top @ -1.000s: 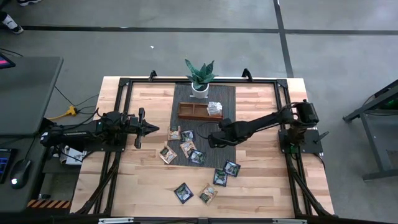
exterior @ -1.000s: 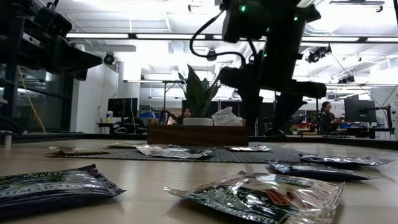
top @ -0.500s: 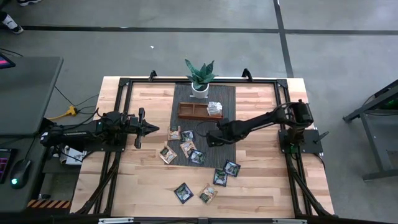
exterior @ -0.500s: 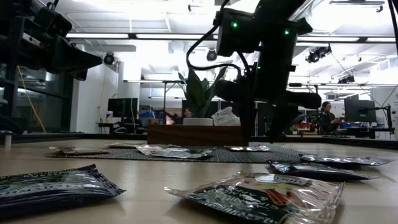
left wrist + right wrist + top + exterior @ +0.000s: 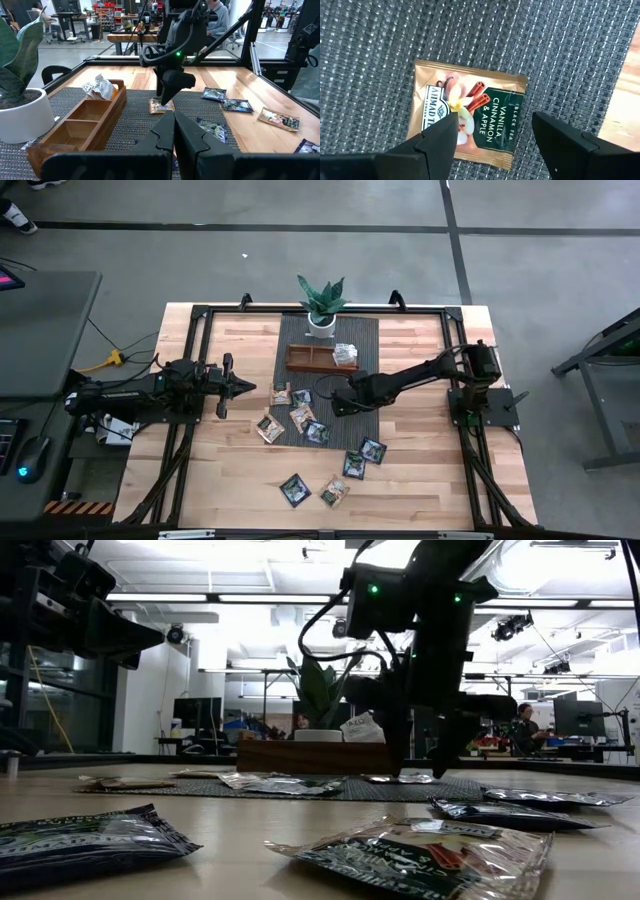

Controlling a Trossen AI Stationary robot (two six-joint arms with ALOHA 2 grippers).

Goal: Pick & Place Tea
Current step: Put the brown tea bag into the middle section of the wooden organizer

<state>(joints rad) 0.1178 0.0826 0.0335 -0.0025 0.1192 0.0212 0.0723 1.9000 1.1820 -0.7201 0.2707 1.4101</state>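
From above, the right gripper [image 5: 336, 406] reaches over the dark woven mat [image 5: 365, 330] and hangs just above one tea sachet near the wooden tray [image 5: 310, 360], which already has a few sachets in its right compartment. More sachets lie scattered on the mat and on the bare counter [image 5: 420, 480] nearer the front. The left gripper [image 5: 245, 386] waits at its own side, jaws clenched on nothing. From the low camera, the right arm comes down steeply in front of the tray [image 5: 315, 756] and the potted plant [image 5: 318, 690] — its fingers point almost straight at the mat. In the left wrist view, the tan sachet [image 5: 161, 106] lies flat under the right arm's gripper. The right wrist view shows why: the vanilla-cinnamon sachet [image 5: 465, 116] sits centred between the two released, wide-spread jaws — I judge they are lined up to close on its edges.
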